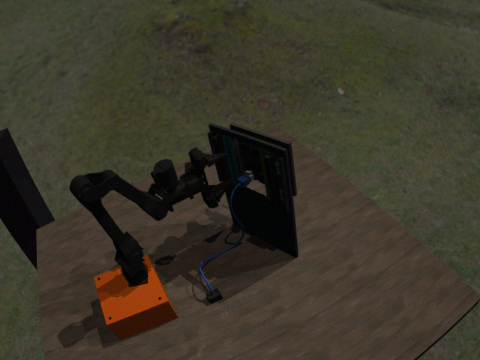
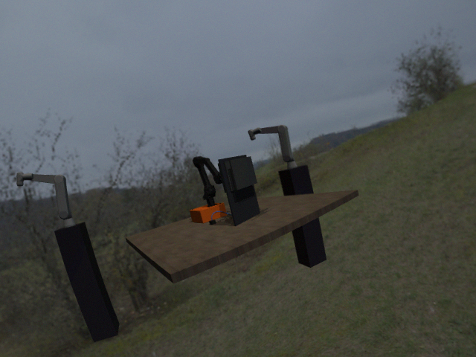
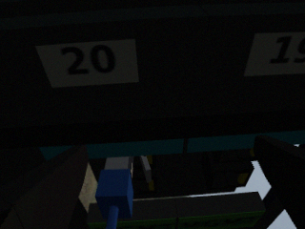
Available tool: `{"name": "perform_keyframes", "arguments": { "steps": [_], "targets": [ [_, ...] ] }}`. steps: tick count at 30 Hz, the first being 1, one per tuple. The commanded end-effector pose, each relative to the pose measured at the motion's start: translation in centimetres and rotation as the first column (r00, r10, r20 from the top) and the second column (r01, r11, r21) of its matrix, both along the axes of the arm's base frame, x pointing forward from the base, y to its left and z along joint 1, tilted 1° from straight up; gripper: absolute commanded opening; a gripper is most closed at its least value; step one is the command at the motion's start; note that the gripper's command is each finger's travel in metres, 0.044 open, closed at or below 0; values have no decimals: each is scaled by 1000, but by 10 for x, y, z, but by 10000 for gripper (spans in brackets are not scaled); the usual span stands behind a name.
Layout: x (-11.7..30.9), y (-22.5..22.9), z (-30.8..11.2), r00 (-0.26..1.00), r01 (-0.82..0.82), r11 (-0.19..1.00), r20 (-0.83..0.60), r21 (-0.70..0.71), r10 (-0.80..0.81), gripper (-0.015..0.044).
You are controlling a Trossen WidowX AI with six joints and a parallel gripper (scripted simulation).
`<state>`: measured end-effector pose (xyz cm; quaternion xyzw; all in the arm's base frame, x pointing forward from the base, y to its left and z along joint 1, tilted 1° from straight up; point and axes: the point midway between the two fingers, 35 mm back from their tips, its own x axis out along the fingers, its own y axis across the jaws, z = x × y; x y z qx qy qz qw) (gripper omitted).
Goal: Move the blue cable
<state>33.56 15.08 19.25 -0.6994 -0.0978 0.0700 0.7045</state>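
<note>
brown wood (image 1: 349,251) (image 2: 230,234) is topped by an upright dark panel (image 1: 263,228) (image 2: 245,207), where the blue plug (image 1: 244,180) (image 3: 114,193) is seated. the claw (image 1: 224,170) (image 3: 171,147) is spread, with nothing pinched. in the wrist view the plug is seen between the fingers, much nearer the left-hand one; a sideways centring seems needed before squeezing.

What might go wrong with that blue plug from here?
The tool is open, and the plug sits close to one finger rather than midway, so closing might push it sideways or pinch it askew.

The green-labelled strip lies just below the plug in the wrist view; a finger could bump it.

The blue cable runs down to a black block, and may tug on the plug as it is moved.
</note>
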Motion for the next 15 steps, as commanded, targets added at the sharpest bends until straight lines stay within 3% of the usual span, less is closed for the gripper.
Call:
{"name": "perform_keyframes", "arguments": {
  "steps": [1, 15],
  "targets": [
    [-2, 2, 0, 1000, 4, 1000, 1, -3, -4, 440],
    [-9, 0, 2, 1000, 4, 1000, 1, -3, -4, 440]
  ]
}}
